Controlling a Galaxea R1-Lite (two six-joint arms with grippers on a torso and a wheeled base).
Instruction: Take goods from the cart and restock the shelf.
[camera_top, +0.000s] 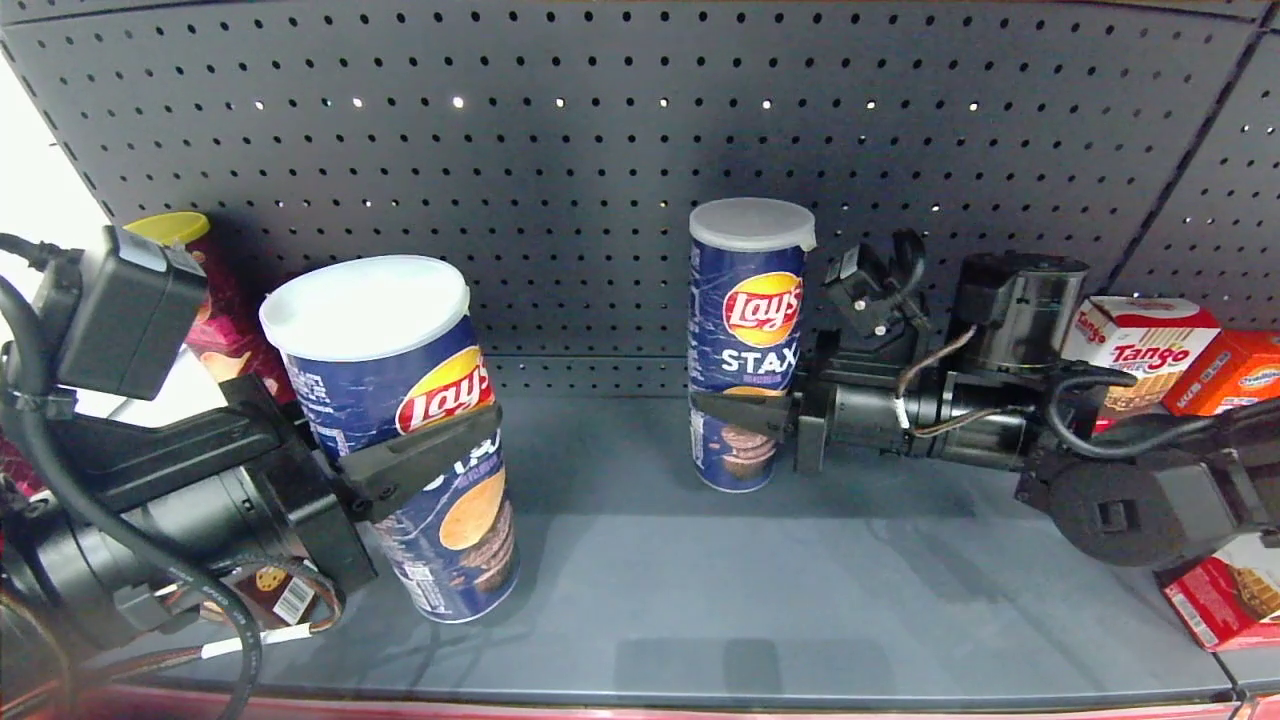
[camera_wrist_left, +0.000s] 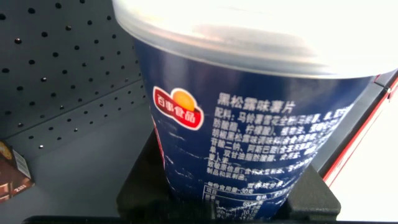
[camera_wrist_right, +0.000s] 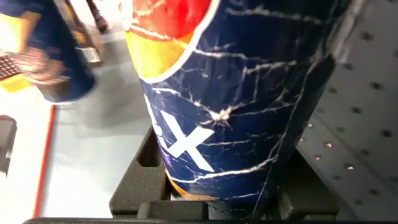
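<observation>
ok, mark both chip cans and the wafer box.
Left chip can (camera_top: 442, 396): head view, logo on its side.
Right chip can (camera_top: 762, 308): head view, logo on its front.
Wafer box (camera_top: 1140, 345): head view, white face.

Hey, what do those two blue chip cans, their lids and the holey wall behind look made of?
Left chip can and right chip can: probably paperboard tubes, glossy printed wrap with a slight sheen. Lids: translucent whitish plastic, moulded rim, semi-matt. Back panel: dark grey perforated sheet, likely painted metal, matt, regular rows of holes.
</observation>
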